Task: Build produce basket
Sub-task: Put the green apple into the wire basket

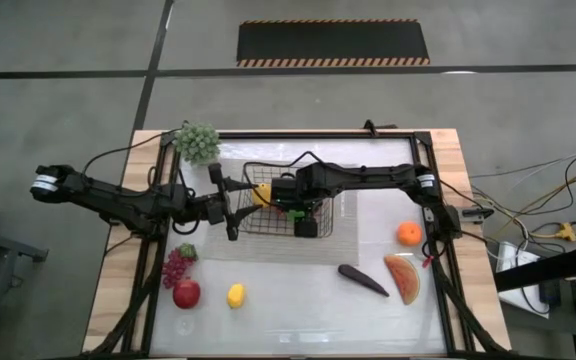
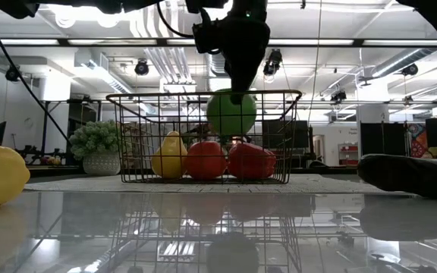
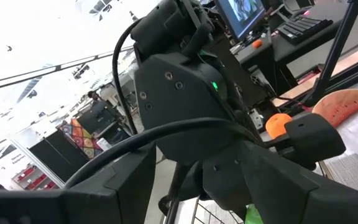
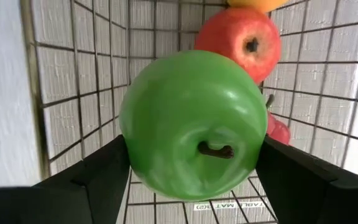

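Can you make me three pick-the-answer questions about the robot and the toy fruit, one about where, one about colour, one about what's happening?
1. Where is the green fruit?
A. on the table beside the lemon
B. over the basket, between the right gripper fingers
C. beside the watermelon slice

2. What colour is the fruit lying next to the watermelon slice?
A. orange
B. blue
C. white

3. What is the left gripper doing?
A. carrying the eggplant
B. squeezing the grapes
C. staying empty above the table

Answers: 1 B, the right wrist view shows it clamped above the mesh; 2 A, the orange sits there; 3 C, it has nothing between its fingers.
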